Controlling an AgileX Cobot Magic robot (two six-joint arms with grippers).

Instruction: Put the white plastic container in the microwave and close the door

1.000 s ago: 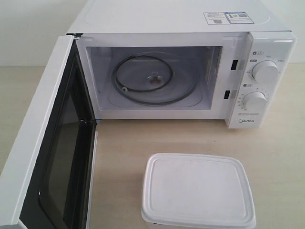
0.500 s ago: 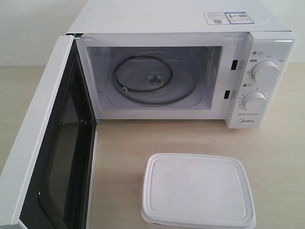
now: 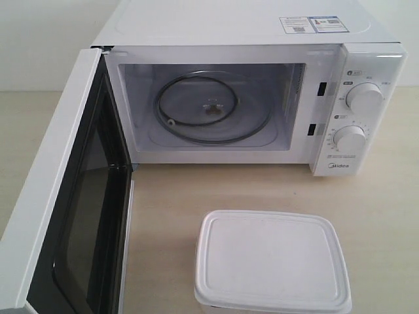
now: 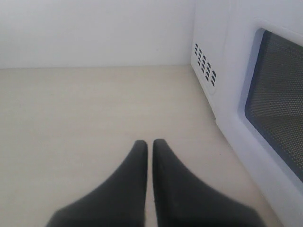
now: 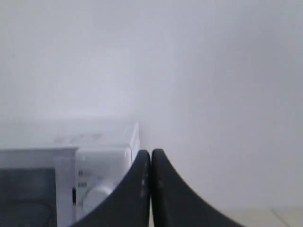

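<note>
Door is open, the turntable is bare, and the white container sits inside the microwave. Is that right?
Not quite. The white container is not inside the microwave; it sits on the table in front of it, as the exterior view shows. The door is open and the turntable is bare.

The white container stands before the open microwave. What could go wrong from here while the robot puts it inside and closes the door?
1. The container is wide with a smooth lid, and both arms' jaws are shut; they may push it instead of gripping.
2. The door stands wide open beside it; the left arm may bump it.
3. Set too near the front of the glass plate, it may block the door.
</note>
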